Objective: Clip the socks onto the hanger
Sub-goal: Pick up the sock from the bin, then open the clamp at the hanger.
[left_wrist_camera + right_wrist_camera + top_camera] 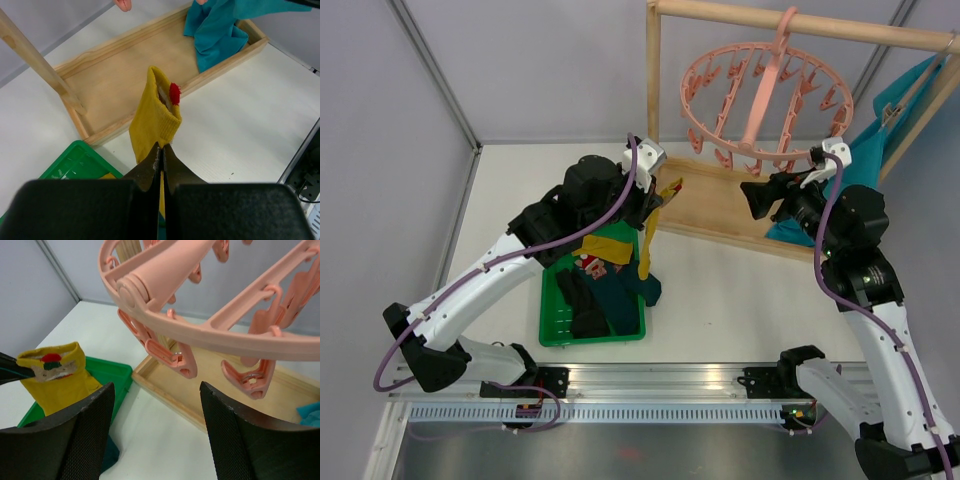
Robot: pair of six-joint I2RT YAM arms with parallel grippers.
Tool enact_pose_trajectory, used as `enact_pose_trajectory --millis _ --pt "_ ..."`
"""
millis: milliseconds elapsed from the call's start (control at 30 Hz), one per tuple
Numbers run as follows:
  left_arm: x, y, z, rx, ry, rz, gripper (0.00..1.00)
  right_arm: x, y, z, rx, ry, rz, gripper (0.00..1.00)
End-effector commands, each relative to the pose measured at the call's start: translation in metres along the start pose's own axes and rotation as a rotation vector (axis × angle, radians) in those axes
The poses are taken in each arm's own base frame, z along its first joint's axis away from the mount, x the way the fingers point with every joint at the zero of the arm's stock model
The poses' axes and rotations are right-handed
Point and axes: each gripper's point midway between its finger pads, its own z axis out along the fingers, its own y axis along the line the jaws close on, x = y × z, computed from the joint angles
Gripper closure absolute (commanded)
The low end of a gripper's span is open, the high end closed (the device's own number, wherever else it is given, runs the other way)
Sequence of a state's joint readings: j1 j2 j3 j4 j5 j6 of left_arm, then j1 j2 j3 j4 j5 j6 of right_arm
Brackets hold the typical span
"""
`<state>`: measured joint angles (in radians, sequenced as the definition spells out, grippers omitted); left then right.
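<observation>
My left gripper [657, 203] is shut on a mustard yellow sock [646, 243] and holds it up above the table, right of the green tray. In the left wrist view the sock [152, 117] sticks out past the closed fingertips [156, 152], its cuff open with a red spot inside. The pink ring hanger [765, 100] hangs from the wooden rack's top bar. My right gripper [752, 196] is open and empty just below the hanger's near rim. In the right wrist view the pink pegs [176, 356] dangle above its spread jaws [156, 386], and the yellow sock [55, 375] shows at the left.
A green tray [552, 325] holds a black sock [582, 300], a dark teal sock [623, 297] with a red-and-white pattern [592, 265] and a yellow one. The wooden rack's base [720, 205] lies behind. A large teal cloth [880, 150] hangs at the right.
</observation>
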<state>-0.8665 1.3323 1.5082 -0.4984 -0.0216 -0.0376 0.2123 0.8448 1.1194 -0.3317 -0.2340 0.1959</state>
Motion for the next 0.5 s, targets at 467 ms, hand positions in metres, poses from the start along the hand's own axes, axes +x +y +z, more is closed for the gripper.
enact_pose_trajectory --millis 467 --pt "-0.017 -0.007 -0.001 0.027 -0.055 -0.01 0.98 -0.037 -0.002 0.02 0.0 -0.158 -0.109 0.25"
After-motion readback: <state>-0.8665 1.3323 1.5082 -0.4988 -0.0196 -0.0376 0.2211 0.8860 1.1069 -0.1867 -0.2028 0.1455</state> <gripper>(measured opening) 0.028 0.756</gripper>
